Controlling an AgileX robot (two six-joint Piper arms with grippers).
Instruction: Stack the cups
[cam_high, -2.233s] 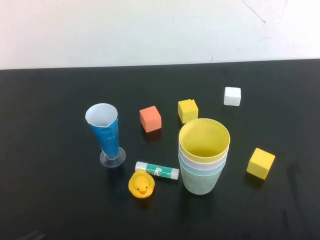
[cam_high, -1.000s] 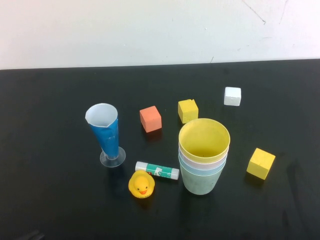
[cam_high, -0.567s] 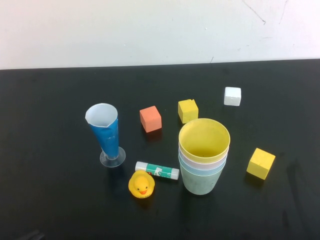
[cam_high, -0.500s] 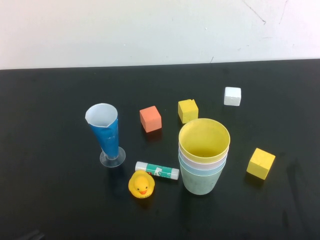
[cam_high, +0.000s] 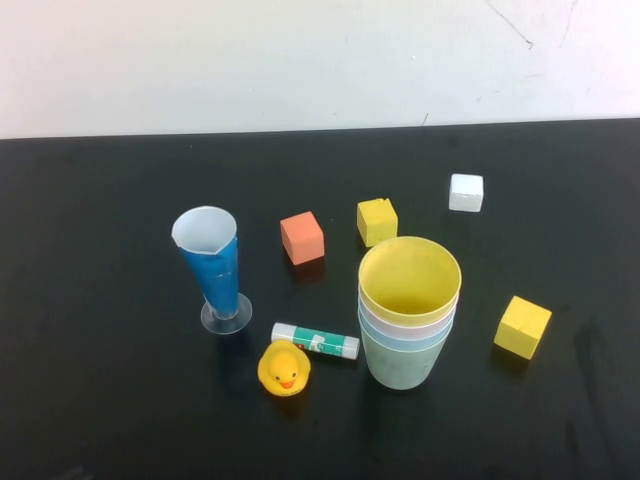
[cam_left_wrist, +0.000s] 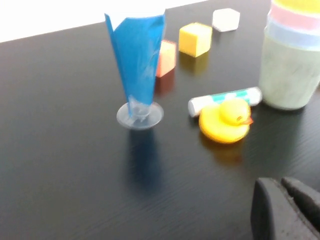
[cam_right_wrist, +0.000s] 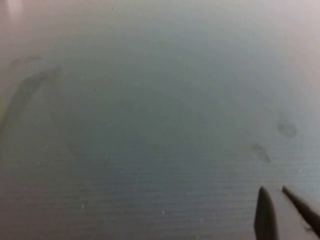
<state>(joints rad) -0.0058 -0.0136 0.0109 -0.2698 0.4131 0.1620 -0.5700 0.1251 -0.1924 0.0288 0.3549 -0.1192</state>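
Nothing has shifted: with the cups nested, the left gripper and right gripper, both clenched and empty, should stay withdrawn.

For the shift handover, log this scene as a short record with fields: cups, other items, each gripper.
cups: yellow cup nested on top, then pink cup, light blue cup, green cup at the bottom; one upright stack
left of stack: glue stick, rubber duck, blue cone glass
blocks: orange, yellow, white, yellow, all apart from the stack
left gripper: shut, empty, near the duck
right gripper: shut, empty, over bare table
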